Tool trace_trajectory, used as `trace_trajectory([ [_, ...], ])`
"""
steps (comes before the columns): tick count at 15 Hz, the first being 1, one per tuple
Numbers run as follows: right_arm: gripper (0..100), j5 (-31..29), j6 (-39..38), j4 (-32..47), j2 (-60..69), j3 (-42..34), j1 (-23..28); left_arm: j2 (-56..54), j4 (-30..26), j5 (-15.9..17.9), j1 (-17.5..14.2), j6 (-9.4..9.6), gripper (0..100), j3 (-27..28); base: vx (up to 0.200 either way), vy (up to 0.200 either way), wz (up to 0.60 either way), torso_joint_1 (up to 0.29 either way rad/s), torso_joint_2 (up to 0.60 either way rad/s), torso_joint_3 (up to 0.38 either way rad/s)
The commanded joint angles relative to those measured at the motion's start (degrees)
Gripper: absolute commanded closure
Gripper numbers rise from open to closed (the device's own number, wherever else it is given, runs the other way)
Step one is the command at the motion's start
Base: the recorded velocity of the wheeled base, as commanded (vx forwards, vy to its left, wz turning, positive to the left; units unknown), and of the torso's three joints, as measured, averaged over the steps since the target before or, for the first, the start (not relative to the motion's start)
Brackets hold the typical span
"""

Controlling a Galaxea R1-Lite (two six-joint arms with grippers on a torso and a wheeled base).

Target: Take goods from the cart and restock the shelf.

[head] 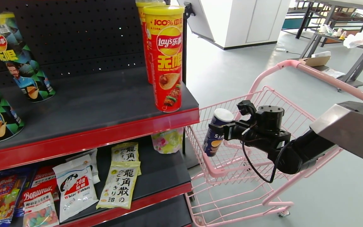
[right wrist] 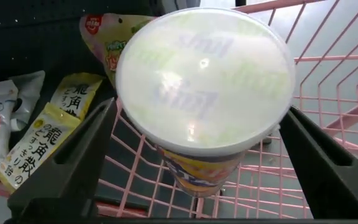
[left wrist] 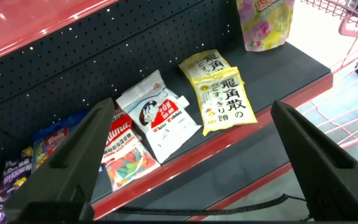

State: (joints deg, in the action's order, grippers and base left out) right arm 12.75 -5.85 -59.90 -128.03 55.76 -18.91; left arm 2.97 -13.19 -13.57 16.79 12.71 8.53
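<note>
Pink wire cart [head: 213, 172] stands under the right claw [head: 216, 128], which is open around a dark blue chip can [head: 212, 142] near its top, one finger on each side. The can's white lid faces up and it leans a little, resting in the basket corner nearest the shelf [head: 90, 104]. Above this claw and off to its shelf side, a tall red chip can [head: 167, 63] stands upright at the front corner of the upper board. The left claw [left wrist: 191, 107] is spread wide and holds nothing, just in front of the lower board. Beyond its fingers a white candy bag [left wrist: 160, 118] and a yellow bag [left wrist: 224, 99] lie flat, side by side.
</note>
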Motion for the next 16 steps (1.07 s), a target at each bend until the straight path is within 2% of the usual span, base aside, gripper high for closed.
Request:
trace_trajectory([
  [1, 0, 0.08, 0.05, -0.04, -2.23, 1.90, -0.08, 0.63, 0.01, 0.03, 0.00, 0.03, 0, -0.01, 0.000, 0.000, 0.00, 0.000, 0.00, 0.000],
  [6, 0, 1.84, -0.74, -0.04, -5.74, 4.45, -0.08, 1.16, 0.01, -0.05, 0.00, -0.06, 0, -0.01, 0.000, 0.000, 0.00, 0.000, 0.00, 0.000],
  [7, 100, 1.84, -0.74, -0.12, -6.36, 5.24, -0.08, 1.33, 0.01, -0.05, 0.00, -0.06, 0, -0.01, 0.000, 0.000, 0.00, 0.000, 0.00, 0.000],
  [11, 100, 1.66, -1.27, -0.12, -6.01, 5.32, -0.08, 1.33, 0.01, -0.14, -0.70, 0.03, 0, -0.01, 0.000, 0.000, 0.00, 0.000, 0.00, 0.000],
  [13, 100, 1.49, -1.18, 1.02, -1.00, 1.90, -0.16, 1.33, 0.01, -0.14, -0.79, 0.03, 0, -0.01, 0.000, 0.000, 0.00, 0.000, 0.00, 0.000],
  [15, 100, 1.49, -1.00, 5.59, 6.38, -1.44, -0.25, 1.33, 0.01, -0.14, -0.79, -0.06, 0, -0.01, 0.000, 0.000, 0.00, 0.000, 0.00, 0.000],
  [16, 100, 1.57, -1.00, 10.25, 12.27, -2.67, 0.01, 1.33, 0.01, -0.23, -0.70, -0.06, 0, -0.01, 0.000, 0.000, 0.00, 0.000, 0.00, 0.000],
])
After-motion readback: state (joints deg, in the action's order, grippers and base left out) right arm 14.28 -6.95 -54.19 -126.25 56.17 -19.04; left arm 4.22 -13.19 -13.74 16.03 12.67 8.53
